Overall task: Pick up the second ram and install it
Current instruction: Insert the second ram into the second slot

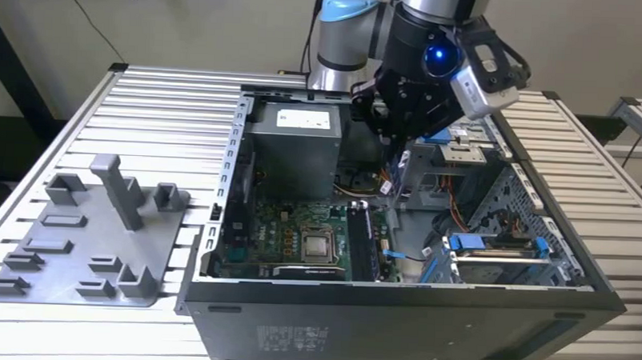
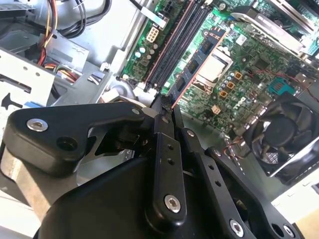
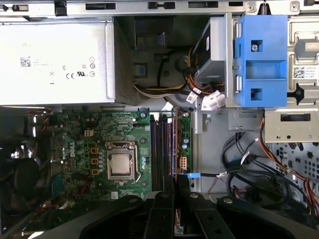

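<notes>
In the exterior view, the arm hangs over the open computer case (image 1: 401, 327), and the gripper (image 1: 399, 135) is above the back part of the motherboard (image 1: 287, 227), beside the power-supply box (image 1: 292, 147). It is held well above the board, I think so that the ram can be lined up with the memory slots (image 1: 370, 242) under it. The grey fixture tray (image 1: 84, 236) stands outside the case on the exterior view's left, with only its posts on it.

In the second wrist view, the two fingers of the gripper (image 2: 164, 104) are drawn close together, with only a narrow gap. A long thin board with dark chips on its face, the second ram (image 2: 197, 62), runs out from the fingertips over the motherboard (image 2: 249, 64). It lies nearly parallel to the memory slots (image 2: 172, 45), which suits pressing it straight down. I judge that the gripper pinches it by the long edge, but the contact itself is hidden behind the fingers, so perhaps I am wrong.

In the first wrist view, the second ram (image 3: 175, 144) shows edge-on as a thin line, just beside the memory slots (image 3: 162, 149) and aligned with them. The gripper (image 3: 175, 181) covers its near half. The CPU socket (image 3: 121, 162) is to one side, apart from the ram.
</notes>
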{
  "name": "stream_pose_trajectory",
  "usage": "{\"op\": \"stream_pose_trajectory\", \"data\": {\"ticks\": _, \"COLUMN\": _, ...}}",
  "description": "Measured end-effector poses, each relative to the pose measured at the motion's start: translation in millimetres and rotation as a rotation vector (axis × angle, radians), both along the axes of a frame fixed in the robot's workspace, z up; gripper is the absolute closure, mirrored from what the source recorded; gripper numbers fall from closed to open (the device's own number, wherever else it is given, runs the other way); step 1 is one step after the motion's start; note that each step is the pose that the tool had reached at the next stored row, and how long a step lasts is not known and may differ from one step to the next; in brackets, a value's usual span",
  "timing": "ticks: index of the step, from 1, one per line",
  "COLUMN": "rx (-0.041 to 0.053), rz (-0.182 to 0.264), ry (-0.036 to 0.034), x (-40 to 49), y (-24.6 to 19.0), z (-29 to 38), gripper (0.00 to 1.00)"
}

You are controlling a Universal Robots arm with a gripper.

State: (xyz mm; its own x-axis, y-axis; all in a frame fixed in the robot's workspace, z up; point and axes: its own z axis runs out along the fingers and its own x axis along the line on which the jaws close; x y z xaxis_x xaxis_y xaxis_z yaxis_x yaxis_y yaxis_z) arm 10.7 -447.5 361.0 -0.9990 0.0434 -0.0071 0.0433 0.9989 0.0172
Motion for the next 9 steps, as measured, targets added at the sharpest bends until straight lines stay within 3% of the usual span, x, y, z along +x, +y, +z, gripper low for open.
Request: {"op": "stream_pose_trajectory", "data": {"ticks": 9, "rx": 0.0001, "rz": 0.000, "ry": 0.0000, "x": 0.0, "y": 0.0, "z": -6.8, "gripper": 0.86}}
